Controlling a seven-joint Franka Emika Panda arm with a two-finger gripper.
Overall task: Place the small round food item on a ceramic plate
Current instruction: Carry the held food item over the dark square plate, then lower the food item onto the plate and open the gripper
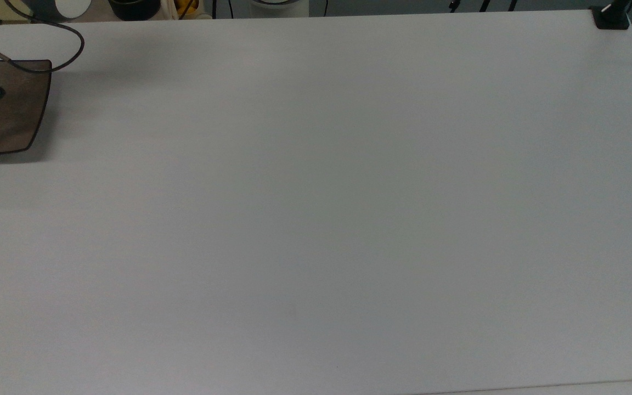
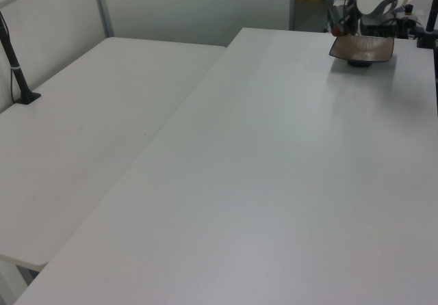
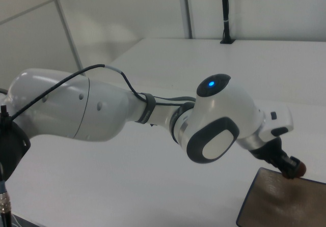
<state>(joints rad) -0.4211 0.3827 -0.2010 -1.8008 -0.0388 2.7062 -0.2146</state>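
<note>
A: Small round food item status?
B: Pinched in the gripper, just above the ceramic plate edge in the right view. Long axis can't be read.
A: Table?
B: White; plate sits at the top view's far left.

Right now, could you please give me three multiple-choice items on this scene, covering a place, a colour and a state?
1. In the top view, where is the ceramic plate?
A upper left
B centre
C lower right

2. What colour is the ceramic plate?
A white
B brownish-tan
C blue

3. What is the state of the small round food item?
A lying flat on the plate
B let go by the tool
C gripped in the tool

Answers:
1 A, it sits at the top view's upper left edge.
2 B, its glaze is tan with a dark rim.
3 C, the right view shows it at the tool's tip above the plate.
</note>
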